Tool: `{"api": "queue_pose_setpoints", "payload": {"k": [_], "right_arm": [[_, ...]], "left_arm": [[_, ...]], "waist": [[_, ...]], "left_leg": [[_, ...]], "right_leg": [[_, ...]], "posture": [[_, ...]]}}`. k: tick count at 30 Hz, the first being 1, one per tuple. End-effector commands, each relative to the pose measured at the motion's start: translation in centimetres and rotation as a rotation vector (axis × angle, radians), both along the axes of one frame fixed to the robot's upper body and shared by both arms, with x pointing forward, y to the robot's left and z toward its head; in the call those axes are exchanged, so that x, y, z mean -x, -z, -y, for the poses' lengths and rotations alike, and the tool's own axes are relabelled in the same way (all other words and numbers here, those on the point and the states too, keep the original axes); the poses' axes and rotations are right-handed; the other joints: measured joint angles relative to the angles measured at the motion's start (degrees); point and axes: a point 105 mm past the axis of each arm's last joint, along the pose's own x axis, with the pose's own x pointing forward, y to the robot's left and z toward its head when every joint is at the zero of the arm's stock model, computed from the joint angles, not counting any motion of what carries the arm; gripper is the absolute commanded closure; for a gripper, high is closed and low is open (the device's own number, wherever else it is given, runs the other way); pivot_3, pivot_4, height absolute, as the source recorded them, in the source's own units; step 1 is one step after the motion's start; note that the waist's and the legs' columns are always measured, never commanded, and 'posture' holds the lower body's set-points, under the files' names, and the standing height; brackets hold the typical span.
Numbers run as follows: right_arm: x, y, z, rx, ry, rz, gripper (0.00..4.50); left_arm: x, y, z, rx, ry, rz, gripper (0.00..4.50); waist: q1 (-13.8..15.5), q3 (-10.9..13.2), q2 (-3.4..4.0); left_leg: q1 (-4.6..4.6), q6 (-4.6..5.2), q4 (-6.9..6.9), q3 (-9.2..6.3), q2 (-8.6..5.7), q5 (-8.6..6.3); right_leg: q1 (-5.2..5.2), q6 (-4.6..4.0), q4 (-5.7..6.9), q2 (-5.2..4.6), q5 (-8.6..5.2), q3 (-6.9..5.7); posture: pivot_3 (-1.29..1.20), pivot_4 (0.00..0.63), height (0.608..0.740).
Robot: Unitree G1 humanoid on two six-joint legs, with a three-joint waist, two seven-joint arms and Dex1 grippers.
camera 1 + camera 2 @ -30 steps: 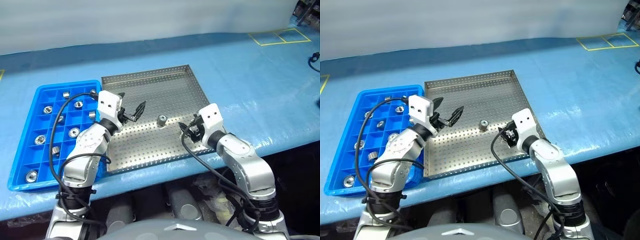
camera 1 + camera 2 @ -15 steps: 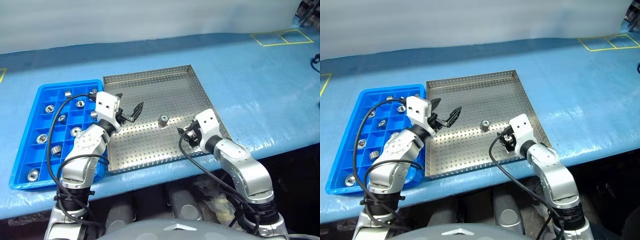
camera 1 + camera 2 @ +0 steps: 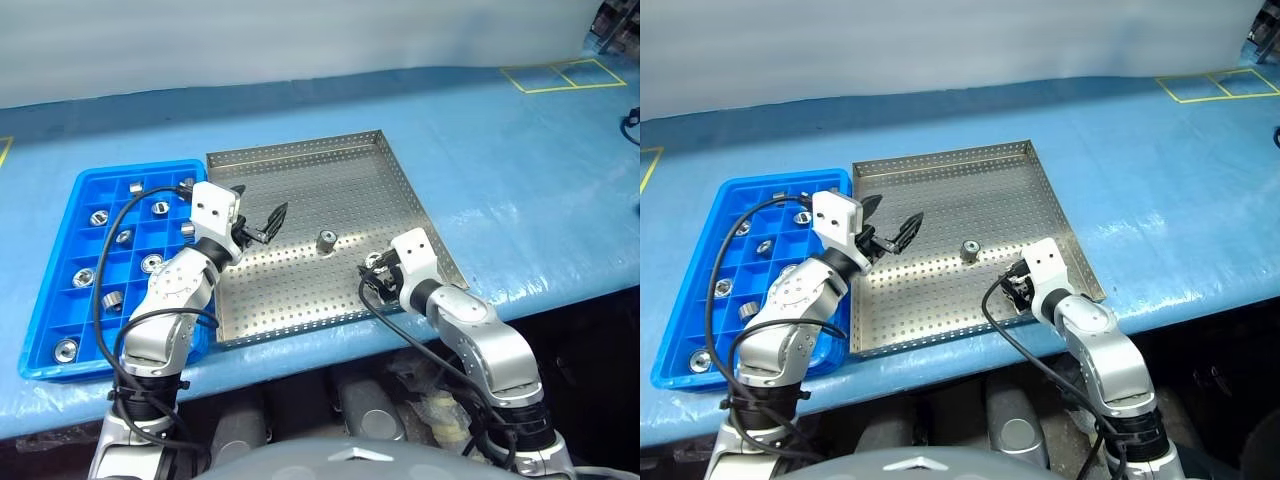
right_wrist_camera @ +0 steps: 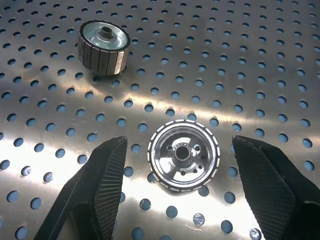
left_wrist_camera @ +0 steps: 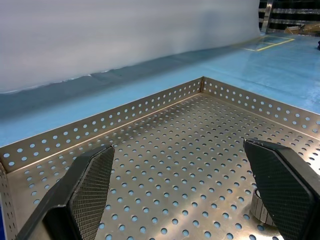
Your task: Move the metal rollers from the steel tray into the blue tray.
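— Where did the head pair look from?
— High, forward and down; both eyes shared the steel tray (image 3: 330, 190) and blue tray (image 3: 60, 300).
— The wrists?
— Left looked low across the perforated floor; right sat close, probably steeply angled.

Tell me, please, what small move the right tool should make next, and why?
Probably lower a little and close. The right tool is open with its fingers on either side of a roller lying flat on the steel tray. Nothing is gripped yet. A second roller sits beyond.
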Motion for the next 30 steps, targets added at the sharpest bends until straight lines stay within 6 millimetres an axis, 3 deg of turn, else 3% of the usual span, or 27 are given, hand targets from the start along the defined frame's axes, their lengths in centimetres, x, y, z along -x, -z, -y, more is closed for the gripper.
{"api": "queue_pose_setpoints", "payload": {"k": [1, 4, 10, 13, 16, 19, 24, 27, 30], "right_arm": [[-0.5, -0.1, 0.4, -0.022, 0.020, 0.009, 0.95], [-0.7, 0.5, 0.7, -0.022, 0.041, -0.010, 0.95], [-0.9, 0.3, 0.7, -0.028, 0.047, -0.001, 2.79], [-1.2, -0.6, 0.5, -0.031, 0.045, 0.039, 2.80], [-1.9, -2.9, 0.0, -0.043, 0.037, 0.136, 2.80], [-2.1, -6.7, -2.9, -0.102, -0.086, 0.257, 2.80], [-1.0, -10.9, -10.2, -0.205, -0.388, 0.364, 2.80], [0.4, -11.4, -14.0, -0.268, -0.556, 0.345, 2.80], [1.8, -10.2, -16.9, -0.268, -0.688, 0.282, 2.80]], "left_arm": [[0.2, -1.8, 0.1, -0.011, 0.003, 0.080, 0.00], [0.2, -1.9, 0.0, -0.011, -0.004, 0.084, 0.00], [0.2, -2.1, -0.6, -0.017, -0.022, 0.091, 0.00], [0.2, -2.2, -0.7, -0.018, -0.027, 0.094, 0.00], [0.2, -2.5, -1.1, -0.017, -0.042, 0.113, 0.00], [0.0, -3.3, -2.7, -0.008, -0.120, 0.142, 0.00], [-0.1, -3.8, -6.5, -0.005, -0.310, 0.162, 0.00], [0.1, -4.2, -8.3, 0.004, -0.408, 0.182, 0.00], [0.6, -4.4, -9.9, 0.004, -0.494, 0.198, 0.00]], "waist": [[0.02, -0.01, -0.02], [0.05, -0.02, -0.03], [0.27, -0.05, -0.08], [0.44, -0.05, -0.08], [0.40, -0.05, -0.08], [0.17, -0.04, -0.07], [-0.22, -0.04, -0.08], [0.42, -0.04, -0.08], [1.60, -0.07, -0.13]], "left_leg": [[0.00, 0.00, 0.00, 0.00, 0.00, 0.00], [0.00, 0.01, 0.00, 0.01, 0.00, -0.01], [0.00, 0.03, 0.00, 0.00, 0.00, -0.02], [0.00, 0.03, 0.01, 0.01, 0.01, -0.02], [0.00, 0.03, 0.01, 0.04, 0.01, -0.02], [0.00, 0.03, 0.02, 0.08, 0.01, -0.02], [0.03, 0.03, 0.02, 0.02, 0.06, -0.02], [0.01, 0.03, -0.02, -0.05, 0.07, -0.02], [-0.02, 0.10, -0.02, -0.06, 0.13, -0.06]], "right_leg": [[0.00, 0.01, -0.01, 0.00, 0.00, 0.00], [0.00, 0.01, -0.01, 0.00, 0.01, 0.01], [0.00, 0.01, -0.01, -0.01, 0.01, 0.01], [0.00, 0.02, -0.01, -0.01, 0.01, 0.02], [-0.01, 0.03, -0.01, -0.01, 0.02, 0.04], [-0.05, 0.05, 0.01, 0.01, 0.03, 0.08], [-0.04, 0.05, 0.04, 0.10, 0.04, 0.06], [-0.05, 0.01, 0.03, 0.09, 0.04, 0.00], [-0.05, -0.12, 0.01, -0.10, 0.12, 0.00]], "posture": [[-0.25, 0.150, 0.740], [-0.24, 0.150, 0.740], [-0.24, 0.150, 0.740], [-0.24, 0.150, 0.740], [-0.23, 0.150, 0.740], [-0.23, 0.150, 0.740], [-0.19, 0.150, 0.740], [-0.17, 0.150, 0.740], [-0.13, 0.150, 0.740]]}}
